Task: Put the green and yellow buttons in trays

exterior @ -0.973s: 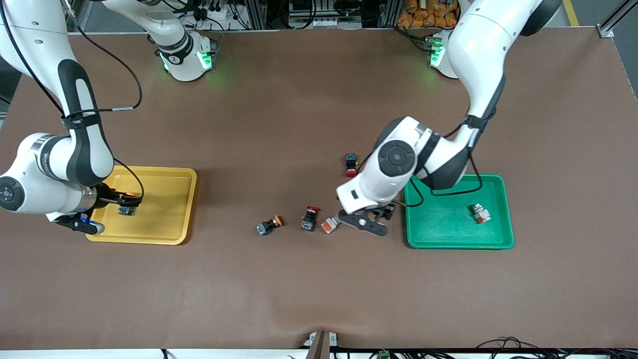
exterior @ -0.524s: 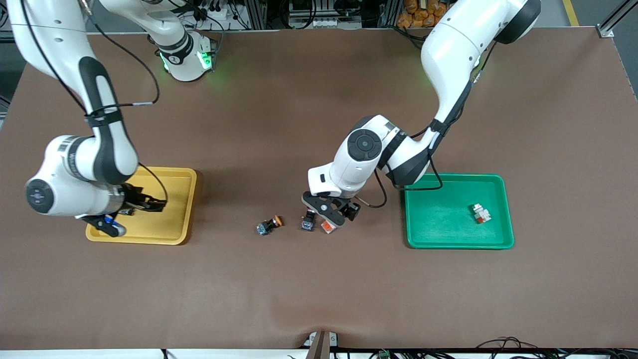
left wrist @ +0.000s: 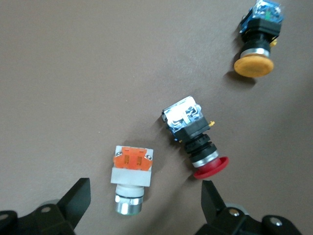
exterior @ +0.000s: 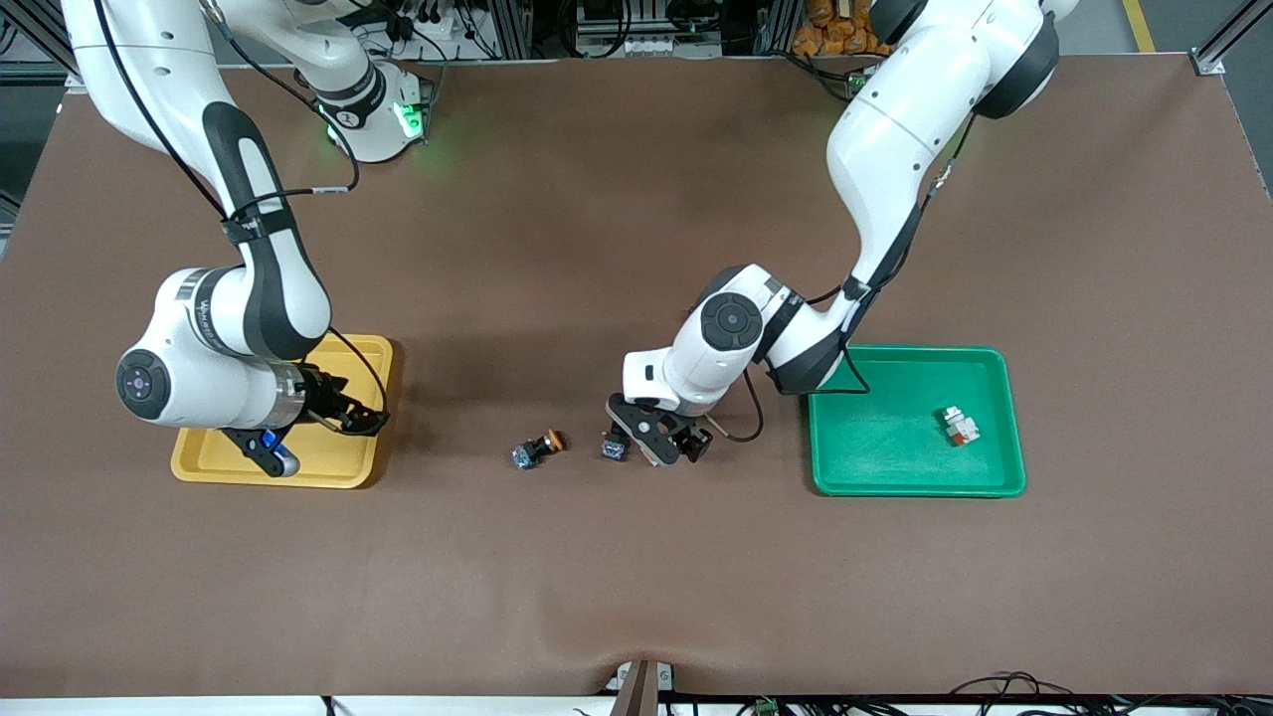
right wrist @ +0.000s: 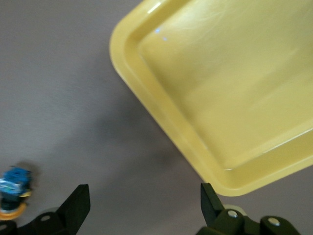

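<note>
left gripper point(left wrist: 144, 205) spread, now over white-bodied button point(left wrist: 131, 178) | right gripper point(right wrist: 142, 208) spread, left yellow tray point(right wrist: 234, 98)

I work in a robotics lab, at a test bench. My two white arms are bolted at the top of the frame on bases lit green point(exterior: 403, 117), over a table point(exterior: 636, 597) covered edge to edge in a brown mat. Along the top edge run aluminium framing point(exterior: 1228, 40) and tangled cables point(exterior: 438, 25); more cables point(exterior: 1004, 686) trail at the lower right.
</note>
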You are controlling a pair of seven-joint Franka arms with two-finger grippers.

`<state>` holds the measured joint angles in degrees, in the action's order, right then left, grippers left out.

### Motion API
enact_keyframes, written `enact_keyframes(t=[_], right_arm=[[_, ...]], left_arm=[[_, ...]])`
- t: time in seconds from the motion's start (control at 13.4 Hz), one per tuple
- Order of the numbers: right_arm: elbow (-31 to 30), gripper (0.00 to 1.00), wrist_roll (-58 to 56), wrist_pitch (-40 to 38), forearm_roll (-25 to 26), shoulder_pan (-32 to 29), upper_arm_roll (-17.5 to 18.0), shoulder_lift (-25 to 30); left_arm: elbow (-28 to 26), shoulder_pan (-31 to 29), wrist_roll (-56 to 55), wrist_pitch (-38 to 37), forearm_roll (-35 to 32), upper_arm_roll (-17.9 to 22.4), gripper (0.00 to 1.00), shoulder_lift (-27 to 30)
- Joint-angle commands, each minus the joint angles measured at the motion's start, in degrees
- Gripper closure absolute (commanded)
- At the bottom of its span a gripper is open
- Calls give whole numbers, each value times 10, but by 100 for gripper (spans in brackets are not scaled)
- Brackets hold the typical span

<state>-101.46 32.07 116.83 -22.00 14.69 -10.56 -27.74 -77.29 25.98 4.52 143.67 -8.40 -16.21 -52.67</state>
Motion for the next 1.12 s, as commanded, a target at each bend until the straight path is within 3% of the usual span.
enact_keyframes(t=[0.0, 0.45, 0.67, 0.75, 0.82, 1.05], right_arm=[[2, 0, 56, 34, -30, 30, -4, -12], [27, 0, 213, 188, -31, 125, -4, -82], [95, 0, 328, 219, -30, 143, -4, -138], [110, 0, 351, 219, -30, 147, -4, -150], [124, 0, 370, 215, -30, 151, -3, -161], [147, 0, 392, 215, -23, 169, -4, -186]], left_arm=[[5, 0, 6, 20, -14, 9, 0, -13], [6, -1, 8, 48, -14, 14, 0, -32], [6, -2, 7, 57, -14, 14, 0, -38], [6, -2, 1, 57, -13, 14, 42, -38], [6, -2, -3, 57, -10, 14, 98, -38], [6, -3, -6, 57, -7, 14, 100, -38]])
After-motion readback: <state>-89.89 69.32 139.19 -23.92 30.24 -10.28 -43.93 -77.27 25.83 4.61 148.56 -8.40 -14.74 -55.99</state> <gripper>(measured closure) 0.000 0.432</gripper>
